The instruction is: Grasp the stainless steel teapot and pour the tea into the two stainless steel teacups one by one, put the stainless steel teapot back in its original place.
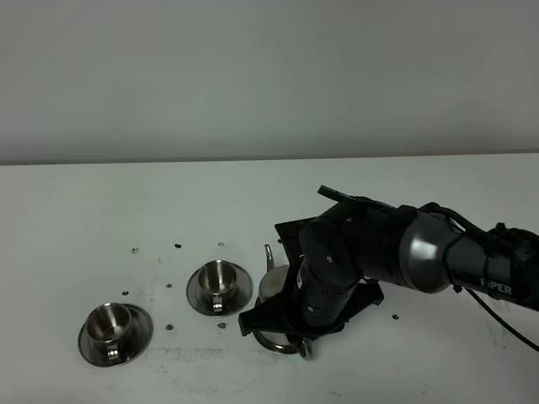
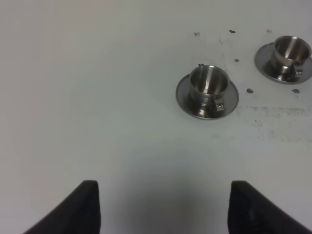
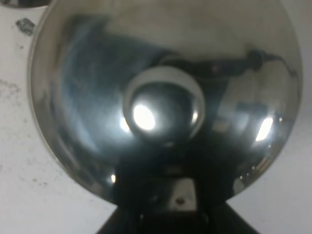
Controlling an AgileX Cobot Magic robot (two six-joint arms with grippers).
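Bearing "PIPER" lettering, right arm [image 1: 404,248] leans over stainless steel teapot [image 1: 271,286].

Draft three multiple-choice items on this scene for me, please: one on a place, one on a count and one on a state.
1. In the high view, where is the stainless steel teapot relative to the two stainless steel teacups? A left of both; B between them; C right of both.
2. How many teacups show? A one; B two; C three.
3. What is the left gripper's state? A open, holding nothing; B shut on a teacup; C shut on the teapot.
Answers: C, the teapot sits right of both cups; B, two cups are seen; A, its fingers stand apart with nothing between.
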